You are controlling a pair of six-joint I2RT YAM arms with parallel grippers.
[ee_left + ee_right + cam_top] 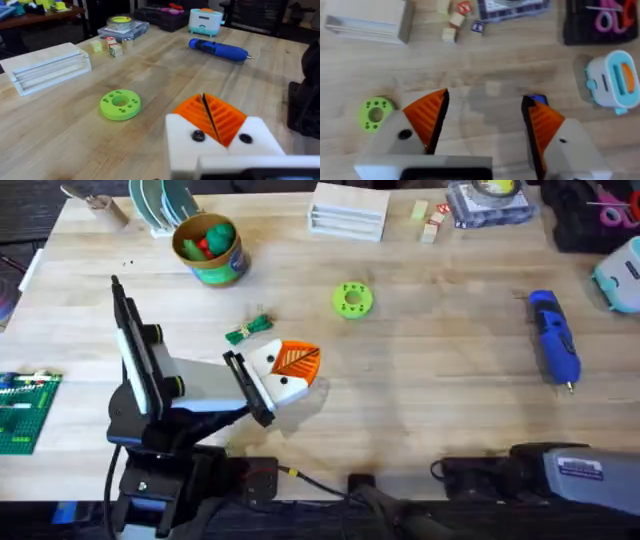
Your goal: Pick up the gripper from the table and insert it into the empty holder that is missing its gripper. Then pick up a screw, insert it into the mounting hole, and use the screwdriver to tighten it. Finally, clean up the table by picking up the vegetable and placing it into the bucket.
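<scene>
My two pincers are waiting over the pale wooden counter [420,380], both holding nothing.

My left pincer [292,370] is resting near the counter's front with its orange ribbed pads pressed together; my right pincer [485,125] is hanging with pads spread wide apart. The small green leafy toy vegetable [249,329] is lying just beyond the left pincer. The round yellow-rimmed bucket [209,248] is standing farther back. The blue pen-shaped electric screwdriver [553,338] is lying well apart, at right, past a bright green ring-shaped disc [351,299].
</scene>
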